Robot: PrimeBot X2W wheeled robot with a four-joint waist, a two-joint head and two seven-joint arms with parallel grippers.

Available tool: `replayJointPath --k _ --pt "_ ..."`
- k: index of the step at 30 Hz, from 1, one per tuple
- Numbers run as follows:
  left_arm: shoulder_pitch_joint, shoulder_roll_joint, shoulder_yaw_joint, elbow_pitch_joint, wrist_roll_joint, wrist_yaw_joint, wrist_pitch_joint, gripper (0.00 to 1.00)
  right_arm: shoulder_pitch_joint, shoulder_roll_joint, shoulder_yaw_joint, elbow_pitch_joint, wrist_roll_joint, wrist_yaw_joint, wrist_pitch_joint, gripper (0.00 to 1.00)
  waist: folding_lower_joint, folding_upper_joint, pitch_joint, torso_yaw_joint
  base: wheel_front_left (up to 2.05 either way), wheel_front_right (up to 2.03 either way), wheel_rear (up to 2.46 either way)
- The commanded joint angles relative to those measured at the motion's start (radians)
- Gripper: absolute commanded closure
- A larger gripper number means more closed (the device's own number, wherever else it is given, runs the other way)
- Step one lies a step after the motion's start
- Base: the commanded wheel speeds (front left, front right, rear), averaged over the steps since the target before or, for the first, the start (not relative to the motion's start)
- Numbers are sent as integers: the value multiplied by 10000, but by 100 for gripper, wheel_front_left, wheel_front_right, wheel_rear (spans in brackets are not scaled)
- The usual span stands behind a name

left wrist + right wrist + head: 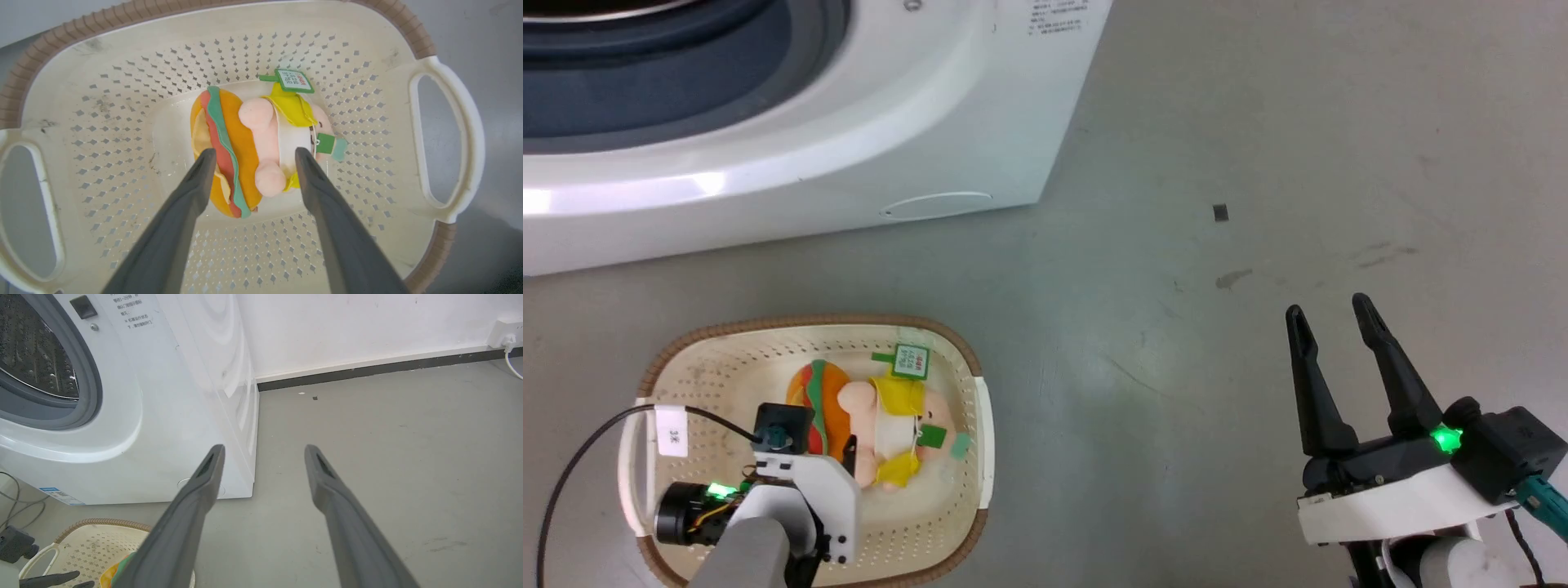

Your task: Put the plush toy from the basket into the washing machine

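Observation:
The pink plush toy (pixel 882 416) with its yellow bib lies on its side in the middle of the cream basket (pixel 809 327) on the floor. In the left wrist view my left gripper (pixel 254 153) is open above the plush toy (pixel 261 143); its two fingers straddle the toy's body, apart from it, inside the basket (pixel 122 81). The white washing machine (pixel 849 147) stands just behind the basket, its grey gasket and steel drum (pixel 32 355) showing. My right gripper (pixel 1330 309) hangs open and empty over bare floor to the right.
A black cable (pixel 572 465) loops over the basket's left handle. Grey floor stretches right of the washer to a white wall with a dark skirting (pixel 367 369) and a socket (pixel 504 328). Loose cables (pixel 16 498) lie left of the washer.

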State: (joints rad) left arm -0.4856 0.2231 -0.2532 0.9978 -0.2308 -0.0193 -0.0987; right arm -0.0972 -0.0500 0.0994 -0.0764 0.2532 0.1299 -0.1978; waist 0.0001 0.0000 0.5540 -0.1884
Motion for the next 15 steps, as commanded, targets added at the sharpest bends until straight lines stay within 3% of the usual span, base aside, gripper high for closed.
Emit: replayJointPath --k 1,15 --pt "-333 163 -122 364 -85 72 72 0 -265 -2 64 -99 116 7 -158 0 -1 0 374 -208 0 0 0" --pt "-1839 851 -929 1895 -141 148 343 0 -701 -2 330 -360 274 7 -448 0 -1 0 2069 -667 0 0 0"
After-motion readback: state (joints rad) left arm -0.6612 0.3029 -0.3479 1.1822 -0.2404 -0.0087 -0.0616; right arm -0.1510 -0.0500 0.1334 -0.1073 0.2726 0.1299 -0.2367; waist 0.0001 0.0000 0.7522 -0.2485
